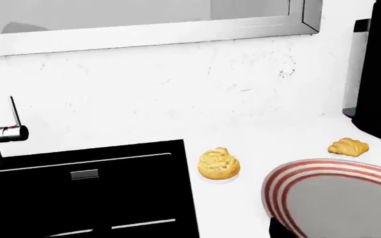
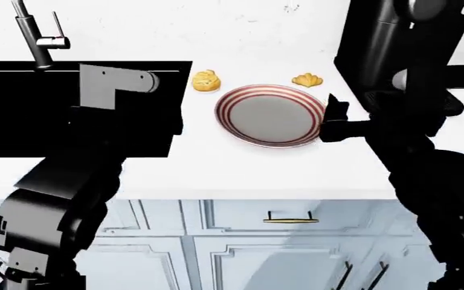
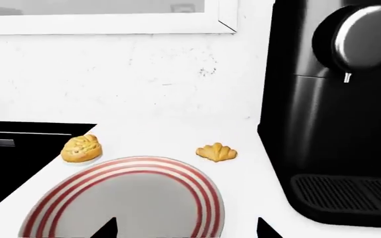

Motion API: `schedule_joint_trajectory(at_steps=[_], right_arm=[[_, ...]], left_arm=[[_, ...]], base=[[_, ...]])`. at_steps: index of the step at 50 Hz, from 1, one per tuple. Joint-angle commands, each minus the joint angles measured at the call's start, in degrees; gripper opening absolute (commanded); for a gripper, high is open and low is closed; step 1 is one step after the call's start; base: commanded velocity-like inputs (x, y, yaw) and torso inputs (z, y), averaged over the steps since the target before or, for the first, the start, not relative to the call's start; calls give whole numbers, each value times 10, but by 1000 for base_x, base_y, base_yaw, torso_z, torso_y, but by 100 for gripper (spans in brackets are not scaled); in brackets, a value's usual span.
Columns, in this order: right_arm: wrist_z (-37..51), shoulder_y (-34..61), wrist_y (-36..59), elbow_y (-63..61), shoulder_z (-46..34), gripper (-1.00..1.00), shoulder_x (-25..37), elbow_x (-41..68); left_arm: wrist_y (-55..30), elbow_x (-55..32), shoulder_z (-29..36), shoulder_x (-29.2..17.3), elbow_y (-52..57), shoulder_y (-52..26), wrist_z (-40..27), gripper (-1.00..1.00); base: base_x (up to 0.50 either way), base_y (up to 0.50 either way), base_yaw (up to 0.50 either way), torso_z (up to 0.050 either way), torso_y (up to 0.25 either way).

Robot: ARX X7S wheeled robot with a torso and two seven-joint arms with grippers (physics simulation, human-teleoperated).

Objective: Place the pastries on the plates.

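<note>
The red-striped white plate (image 2: 270, 115) lies on the white counter, also in the right wrist view (image 3: 131, 208) and the left wrist view (image 1: 336, 198). The round swirled bun (image 2: 205, 80) sits on the counter behind the plate's left, beside the sink. The crescent croissant (image 2: 307, 80) sits on the counter behind the plate's right. My right gripper (image 3: 187, 230) is open and empty, its jaws wide apart astride the plate's near right rim (image 2: 333, 118). My left arm (image 2: 111, 90) is over the sink; its jaws do not show clearly. The blue floral plate is out of view.
A black sink (image 2: 70, 109) with a steel faucet (image 2: 34, 33) fills the counter's left. A black coffee machine (image 2: 401, 42) stands at the back right, close to the croissant and my right arm. A white wall with a window frame (image 1: 151, 29) backs the counter.
</note>
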Motion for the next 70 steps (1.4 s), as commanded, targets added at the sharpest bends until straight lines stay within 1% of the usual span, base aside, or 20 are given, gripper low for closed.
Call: schedule_joint_trajectory(at_steps=[1, 8, 14, 26, 29, 32, 34, 36, 40, 55, 57, 58, 59, 60, 63, 64, 66, 67, 69, 70], right_arm=[[-28, 143, 170, 14, -1, 100, 51, 64], [-31, 125, 163, 30, 3, 100, 51, 66], [-27, 104, 176, 18, 11, 100, 56, 72], [-30, 92, 138, 28, -4, 100, 63, 57], [-27, 122, 151, 40, -6, 100, 59, 60], [-43, 256, 159, 127, -55, 100, 46, 44], [-47, 231, 142, 115, -57, 100, 51, 43], [-35, 221, 178, 106, -45, 100, 48, 54], [-28, 250, 209, 122, -44, 100, 43, 59], [-12, 253, 246, 136, -23, 100, 35, 75], [-25, 222, 162, 264, -63, 100, 12, 31], [24, 232, 190, 305, -18, 100, -27, 25], [56, 228, 196, 304, -19, 100, -40, 10], [100, 224, 179, 322, 16, 100, -67, -7], [160, 250, 156, 421, 22, 100, -99, -50], [155, 243, 146, 429, -2, 100, -98, -60], [199, 223, 168, 409, 25, 100, -115, -66], [236, 212, 183, 398, 88, 100, -135, -60], [289, 214, 159, 420, 138, 100, -172, -72], [326, 227, 90, 452, 180, 100, -201, -79]], left_arm=[[-119, -25, 32, -18, -110, -199, 51, 100], [-131, -30, 30, -32, -99, -191, 55, 100], [-132, -30, 39, -28, -105, -189, 56, 100], [-126, -29, 51, -29, -99, -167, 54, 100], [-119, -27, 63, -29, -117, -177, 65, 100], [-112, -21, 77, -12, -199, -267, 89, 100], [-82, -9, 90, -1, -263, -300, 103, 100], [-60, -2, 99, 1, -297, -306, 112, 100], [-68, -5, 104, 0, -277, -285, 109, 100], [-51, -3, 115, 5, -289, -271, 111, 100], [-47, -4, 116, 8, -292, -265, 110, 100], [-46, -4, 115, 9, -291, -263, 109, 100], [-46, -5, 115, 8, -290, -260, 110, 100], [-46, -7, 112, 5, -285, -254, 108, 100], [-46, -10, 107, 2, -281, -248, 108, 100], [-49, -13, 105, 0, -275, -243, 107, 100], [-49, -13, 106, 0, -274, -245, 107, 100], [-48, -14, 104, -1, -272, -243, 106, 100], [-50, -16, 101, 0, -267, -237, 102, 100], [-53, -21, 94, -5, -258, -233, 102, 100]], base=[[500, 0, 0, 0, 0], [500, 0, 0, 0, 0], [500, 0, 0, 0, 0], [500, 0, 0, 0, 1], [500, 0, 0, 0, 0], [500, 0, 0, 0, 0], [500, 0, 0, 0, 0], [500, 0, 0, 0, 0], [500, 0, 0, 0, 3], [449, 0, 0, 0, 1], [0, 0, 0, 0, 6], [0, 0, 0, 0, 0], [0, 0, 0, 0, 0], [0, 0, 0, 0, 0], [0, 0, 0, 0, 0], [0, 0, 0, 0, 0], [0, 0, 0, 0, 0], [0, 0, 0, 0, 0], [0, 0, 0, 0, 0], [0, 0, 0, 0, 0]])
